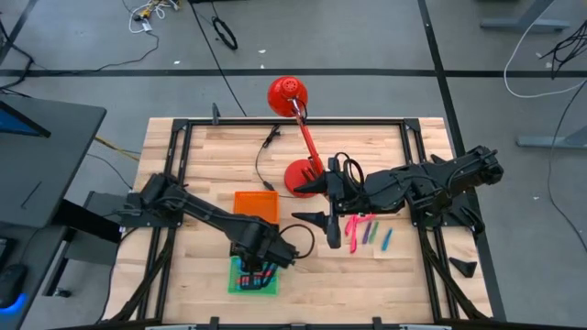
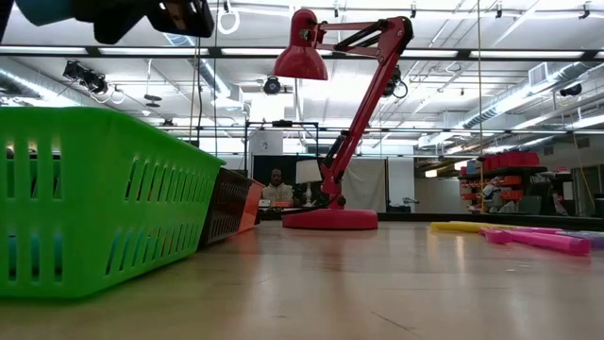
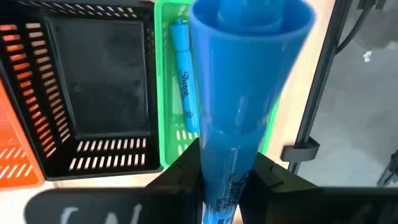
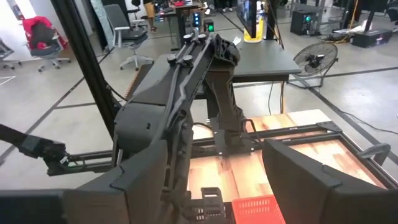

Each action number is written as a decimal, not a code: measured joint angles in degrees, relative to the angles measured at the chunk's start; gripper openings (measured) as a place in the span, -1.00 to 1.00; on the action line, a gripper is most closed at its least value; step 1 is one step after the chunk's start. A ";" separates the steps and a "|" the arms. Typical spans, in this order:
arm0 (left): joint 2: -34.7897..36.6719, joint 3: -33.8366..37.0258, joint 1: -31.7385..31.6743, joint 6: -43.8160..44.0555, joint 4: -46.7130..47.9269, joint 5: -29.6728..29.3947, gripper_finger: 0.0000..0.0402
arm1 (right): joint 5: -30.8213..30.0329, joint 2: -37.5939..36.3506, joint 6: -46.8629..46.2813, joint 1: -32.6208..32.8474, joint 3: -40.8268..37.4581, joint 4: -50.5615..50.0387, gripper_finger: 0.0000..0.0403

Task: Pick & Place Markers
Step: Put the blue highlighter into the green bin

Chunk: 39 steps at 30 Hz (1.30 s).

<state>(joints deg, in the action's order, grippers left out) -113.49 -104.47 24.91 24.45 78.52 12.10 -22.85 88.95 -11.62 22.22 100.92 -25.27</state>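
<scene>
Blue marker [image 3: 239, 112] sits clamped in your left tool [image 3: 227, 180] over the green tray [image 1: 253, 280], awaiting release; right tool [image 1: 316, 203] idles partly open, empty, beside lamp base [image 1: 301, 176].

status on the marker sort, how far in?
Done: at least one blue marker lies in the green tray. In hand: the left hand is shut on another blue marker above that tray. Left: several loose markers on the table by the open right hand.
</scene>
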 joint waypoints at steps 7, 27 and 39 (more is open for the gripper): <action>-0.62 0.01 2.32 0.62 0.09 -3.12 -0.68 | 0.00 0.00 0.07 0.00 0.00 -0.16 0.32; -7.37 6.46 3.38 0.38 -6.08 -3.28 -0.68 | -0.07 -0.02 -1.39 0.01 0.00 -0.43 0.32; -7.39 9.40 3.59 3.22 -10.52 -1.00 -0.68 | -0.20 0.00 -1.38 0.02 0.00 -0.64 0.32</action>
<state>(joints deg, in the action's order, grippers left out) -120.88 -95.07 28.50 27.67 67.99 11.10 -23.05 88.94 -12.99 22.24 100.92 -25.91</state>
